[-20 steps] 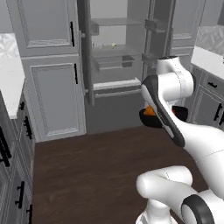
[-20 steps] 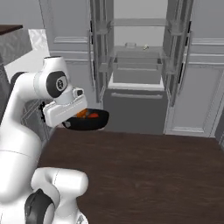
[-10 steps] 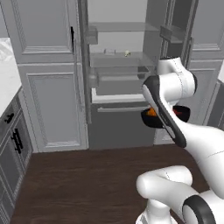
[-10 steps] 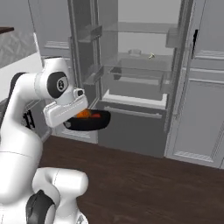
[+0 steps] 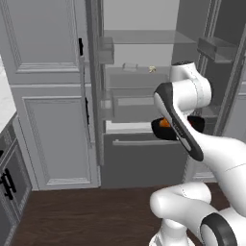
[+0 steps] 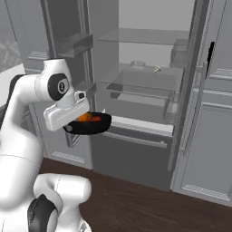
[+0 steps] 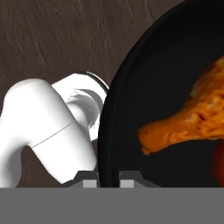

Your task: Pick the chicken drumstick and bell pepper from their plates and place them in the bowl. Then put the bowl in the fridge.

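While the bowl (image 6: 90,124) hangs in mid-air in front of the open fridge (image 6: 145,86), I note that it is dark, round and glossy, and it sits level in the right base view. Inside it lies the chicken drumstick (image 7: 192,120), orange-brown, its thin bone end pointing toward the bowl's near rim in the hand view. Just beside the drumstick, at the right edge of that view, a sliver of the dark-red bell pepper (image 7: 219,162) shows. From the right base view I read both as an orange and red patch above the rim.

My gripper (image 7: 108,180) is clamped shut on the bowl's rim; the two finger tips stand on either side of the rim wall at the bottom of the hand view. In the left base view the bowl (image 5: 161,129) shows partly behind the arm, with a spot of orange at its top.

Beyond the bowl, the fridge stands with both doors swung wide. Clear glass shelves cross its pale interior, and two small items, too small for me to identify, rest on a middle shelf (image 6: 140,74). Door bins hang on the left door (image 6: 74,45). Grey panelled cabinets (image 5: 48,96) flank the fridge. Dark wood floor (image 6: 149,208) runs below.
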